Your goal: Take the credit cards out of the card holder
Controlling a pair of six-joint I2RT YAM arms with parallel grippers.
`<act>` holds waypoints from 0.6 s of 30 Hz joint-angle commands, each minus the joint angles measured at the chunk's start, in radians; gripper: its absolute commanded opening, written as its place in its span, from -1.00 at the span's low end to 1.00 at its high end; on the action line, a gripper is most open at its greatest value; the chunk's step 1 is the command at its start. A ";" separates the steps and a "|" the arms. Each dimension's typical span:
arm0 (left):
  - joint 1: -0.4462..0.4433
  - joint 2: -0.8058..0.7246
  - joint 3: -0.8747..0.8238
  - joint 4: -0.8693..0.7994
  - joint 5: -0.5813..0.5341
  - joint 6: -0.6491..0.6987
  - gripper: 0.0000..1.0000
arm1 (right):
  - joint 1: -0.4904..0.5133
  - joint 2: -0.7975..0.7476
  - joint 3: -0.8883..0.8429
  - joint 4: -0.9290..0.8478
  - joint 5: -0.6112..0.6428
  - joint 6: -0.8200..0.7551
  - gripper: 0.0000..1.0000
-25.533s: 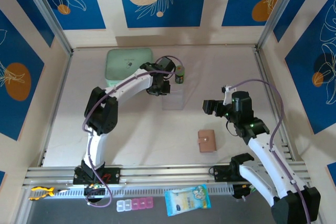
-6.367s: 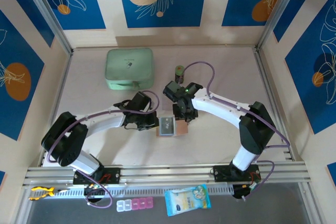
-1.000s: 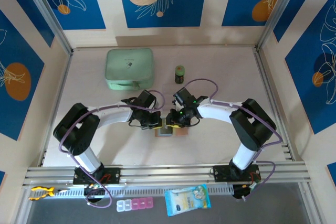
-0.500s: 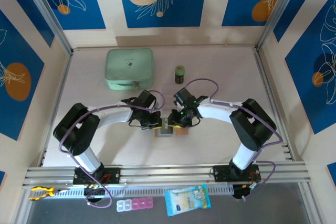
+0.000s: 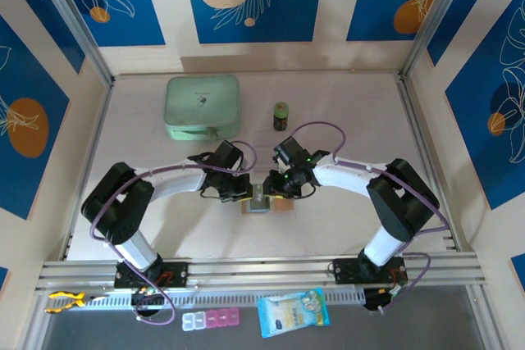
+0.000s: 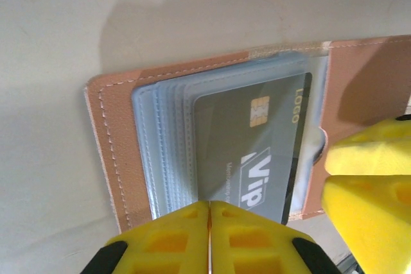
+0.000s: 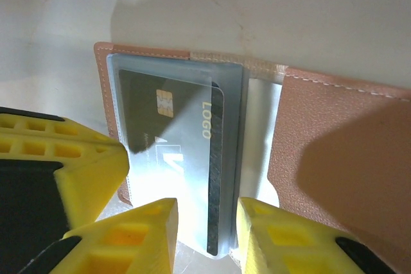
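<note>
The salmon-pink card holder [image 6: 109,152] [image 5: 283,205] lies open on the table between both arms. A dark credit card [image 6: 257,152] with a gold chip and "LOGO" print sits in its clear sleeves [image 7: 167,133]. My left gripper [image 6: 210,205] is shut, its tips resting on the near edge of the sleeves; from above it is at the holder's left side [image 5: 248,196]. My right gripper [image 7: 207,213] is open, its jaws partly apart astride the card's end [image 5: 273,193]. Other cards are hidden behind the front one.
A mint-green zip case [image 5: 202,106] and a small green jar [image 5: 280,115] stand at the back. On the near rail lie a pill organiser [image 5: 211,320], a blue packet [image 5: 293,311] and a yellow tool [image 5: 66,299].
Both grippers have stayed at the card holder. The right arm's elbow has swung slightly to the right.
</note>
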State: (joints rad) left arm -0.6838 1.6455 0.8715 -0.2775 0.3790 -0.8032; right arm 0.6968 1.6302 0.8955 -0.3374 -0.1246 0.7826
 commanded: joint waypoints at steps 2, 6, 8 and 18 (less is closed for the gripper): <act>-0.003 -0.038 0.000 -0.027 -0.026 -0.005 -0.84 | -0.005 -0.018 -0.019 0.008 -0.032 0.004 -0.39; -0.002 -0.046 -0.005 -0.028 -0.033 -0.005 -0.83 | -0.005 -0.015 -0.019 0.014 -0.037 0.005 -0.39; -0.002 -0.037 -0.005 -0.032 -0.031 -0.003 -0.85 | -0.005 -0.012 -0.019 0.018 -0.038 0.007 -0.39; -0.003 0.016 -0.023 -0.017 -0.019 -0.006 -0.91 | -0.007 0.002 -0.021 0.042 -0.062 0.011 -0.39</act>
State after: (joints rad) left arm -0.6838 1.6402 0.8665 -0.2768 0.3618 -0.8055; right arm 0.6956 1.6306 0.8875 -0.3069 -0.1471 0.7864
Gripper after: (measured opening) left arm 0.050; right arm 0.304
